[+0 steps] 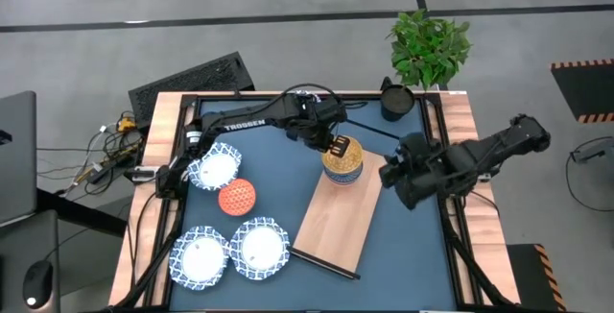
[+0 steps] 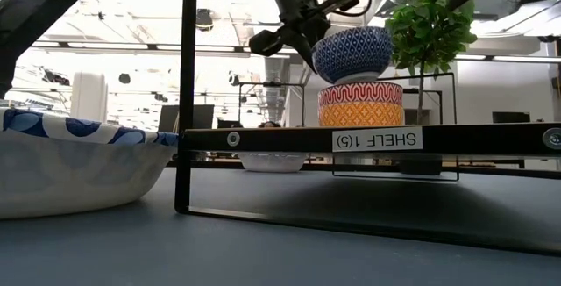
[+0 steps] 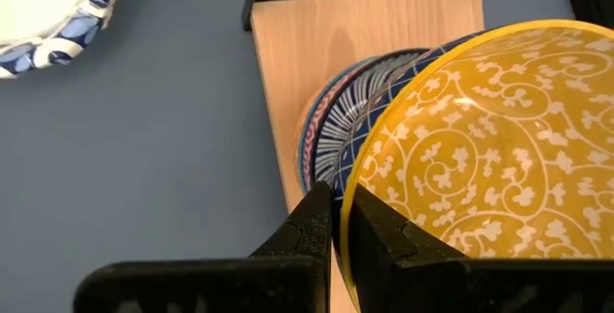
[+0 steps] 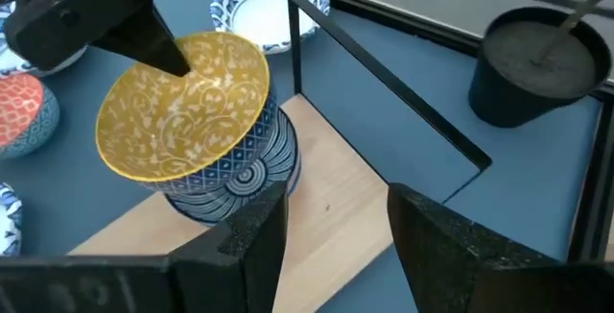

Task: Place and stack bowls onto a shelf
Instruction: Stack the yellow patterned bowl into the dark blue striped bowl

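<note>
A light-wood shelf [image 1: 338,225] lies mid-table. On its far end stands a stack of bowls [image 2: 360,103]. Over the stack is a bowl that is blue-patterned outside and yellow inside [image 4: 182,102], also in the low view [image 2: 352,53]. My left gripper [image 1: 336,145] is shut on its rim. My right gripper [image 4: 331,227] stands open to the right of the stack [image 1: 398,174], holding nothing. Three white bowls with blue rims [image 1: 213,167], [image 1: 200,255], [image 1: 259,248] and a red-orange bowl [image 1: 237,197] rest on the blue mat left of the shelf. My left gripper pinches the yellow-lined bowl's rim [image 3: 351,180] on its far-left side, one finger [image 3: 312,227] outside the wall and one inside. The fingers slant down from the far side. The bowl sits tilted, its underside at the mouth of the striped bowl below [image 3: 338,135].
A dark pot [image 1: 396,100] and a green plant [image 1: 430,46] stand at the far right of the table. The shelf's thin black wire frame [image 4: 384,83] runs between the stack and the pot. The near part of the board [image 1: 331,236] is bare.
</note>
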`<action>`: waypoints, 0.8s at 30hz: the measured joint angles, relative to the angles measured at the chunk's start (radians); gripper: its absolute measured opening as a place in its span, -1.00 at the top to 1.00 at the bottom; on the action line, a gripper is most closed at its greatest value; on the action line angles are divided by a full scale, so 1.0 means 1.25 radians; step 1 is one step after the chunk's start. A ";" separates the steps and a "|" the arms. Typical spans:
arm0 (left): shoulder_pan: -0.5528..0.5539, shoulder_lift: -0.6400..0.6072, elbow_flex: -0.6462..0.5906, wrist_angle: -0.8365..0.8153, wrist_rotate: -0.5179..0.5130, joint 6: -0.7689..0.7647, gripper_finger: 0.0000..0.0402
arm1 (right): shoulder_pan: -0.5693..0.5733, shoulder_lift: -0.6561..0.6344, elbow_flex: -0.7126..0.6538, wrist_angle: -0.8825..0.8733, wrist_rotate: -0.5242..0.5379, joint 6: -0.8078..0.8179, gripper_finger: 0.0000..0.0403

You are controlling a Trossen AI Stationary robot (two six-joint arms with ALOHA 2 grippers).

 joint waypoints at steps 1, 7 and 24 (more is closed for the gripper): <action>0.000 0.000 0.000 0.000 0.000 0.004 0.99 | -0.015 -0.002 0.000 0.023 -0.012 -0.030 -0.03; 0.000 0.000 0.000 0.001 0.000 0.028 0.99 | -0.085 0.005 0.000 0.177 -0.055 -0.197 -0.03; -0.005 0.000 0.000 0.000 0.009 0.057 0.99 | -0.144 0.111 -0.057 0.213 -0.174 -0.271 -0.03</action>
